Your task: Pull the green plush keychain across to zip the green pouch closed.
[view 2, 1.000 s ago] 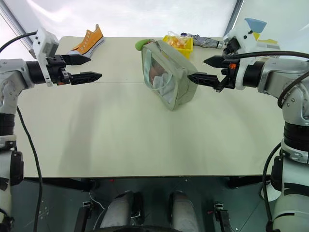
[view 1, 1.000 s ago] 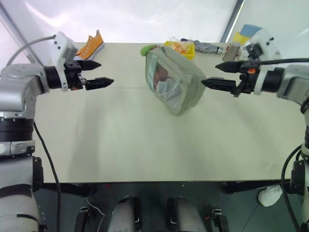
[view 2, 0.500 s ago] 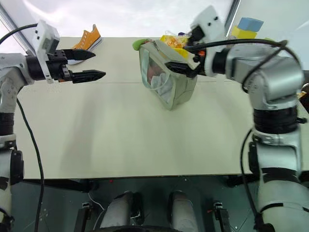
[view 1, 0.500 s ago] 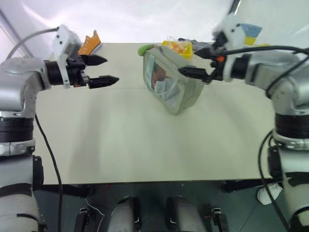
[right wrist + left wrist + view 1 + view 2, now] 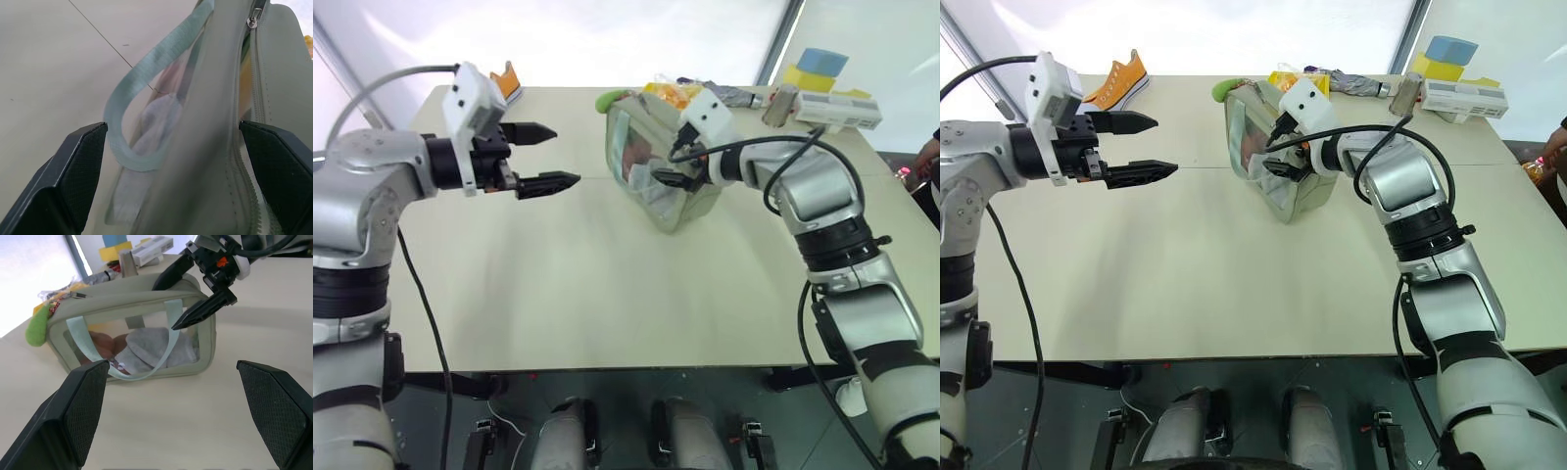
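Right now the bare beige table (image 5: pixel 1234 274) lies nearest, and just past it the left gripper (image 5: pixel 1136 147) hangs over the tabletop with its two black fingers spread wide, holding nothing, well apart from the bag. Further in, the pale sage-green boxy fabric pouch with its clear plastic window (image 5: pixel 690 201) sits near the middle of the table, tilted onto one side, its light green strap loop (image 5: pixel 168 340) draped across the window. The right gripper (image 5: pixel 675 166) straddles the pouch's near end, one finger on the window side and one along the zippered top, jaws parted and not clamped on anything I can make out. Beyond that, at the pouch's far corner, sits the small lime-green fuzzy plush keychain (image 5: pixel 38 326), untouched. To my eye the smart play is to pin this end firmly with the right, send the left to the plush, pinch it squarely and draw straight along the zipper line, not the strap. Behind lies a yellow bin (image 5: pixel 1307 86).
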Motion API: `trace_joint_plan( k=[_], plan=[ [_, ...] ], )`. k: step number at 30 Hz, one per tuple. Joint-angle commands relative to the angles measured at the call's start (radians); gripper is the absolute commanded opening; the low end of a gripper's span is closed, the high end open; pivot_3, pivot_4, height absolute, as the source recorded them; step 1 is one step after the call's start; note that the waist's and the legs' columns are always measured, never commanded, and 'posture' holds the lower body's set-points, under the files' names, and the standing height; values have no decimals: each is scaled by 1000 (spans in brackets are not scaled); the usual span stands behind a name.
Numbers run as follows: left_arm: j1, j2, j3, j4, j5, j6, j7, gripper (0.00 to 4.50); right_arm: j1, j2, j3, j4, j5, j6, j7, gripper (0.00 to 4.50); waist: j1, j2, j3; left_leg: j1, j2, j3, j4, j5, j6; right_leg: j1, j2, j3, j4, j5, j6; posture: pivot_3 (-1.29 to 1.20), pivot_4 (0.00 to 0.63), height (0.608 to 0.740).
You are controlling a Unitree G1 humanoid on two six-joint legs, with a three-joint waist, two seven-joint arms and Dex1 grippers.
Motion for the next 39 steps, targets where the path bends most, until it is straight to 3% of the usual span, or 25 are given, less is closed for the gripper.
trace_joint_plan(
  k=[1,6,10,14,18,24,27,30,39],
  plan=[
    [-3,20,37,-38,-19,2,22,4500,-36,6,-13,7,-28,-46,33,2663,0,0,0,0,0,0,0,0,0,0,0,0,0,0,0,0,150,740],
    [-3,38,40,-22,-13,-8,31,4500,-36,21,-27,23,-41,-129,80,52,0,0,0,0,0,0,0,0,0,0,0,0,0,0,0,0,150,740],
    [5,106,64,31,3,-22,16,4500,2,-49,-17,8,-60,-443,254,52,0,0,0,0,-1,0,0,0,0,0,0,0,0,0,0,0,150,740],
    [33,171,91,45,-11,-19,-11,4500,34,-103,-54,12,6,-550,439,52,0,0,0,0,-1,0,-1,0,0,0,0,0,-1,0,0,0,150,740],
    [85,209,114,11,-23,-10,-19,4500,108,-128,-95,-73,119,-531,593,52,3,0,0,0,0,0,0,0,0,0,0,0,0,0,0,0,150,740],
    [96,198,115,-20,-47,3,1,4500,211,-104,-79,-194,118,-506,599,52,3,0,0,1,0,0,0,0,0,1,0,0,0,0,0,0,150,740],
    [114,209,111,-12,-45,-4,-5,4500,223,-126,-100,-220,135,-439,604,1146,1,0,0,1,0,0,0,0,0,1,0,0,0,0,0,0,150,740],
    [144,229,116,1,-26,-27,-9,4500,209,-191,-154,-274,162,-331,590,2625,3,0,0,1,0,0,0,0,0,1,0,0,0,0,0,0,150,740],
    [268,259,188,-39,-47,-2,6,4500,331,-327,-262,-543,286,-51,526,2625,5,0,0,1,1,-1,0,0,0,1,0,0,-1,0,0,0,150,740]
  ],
)
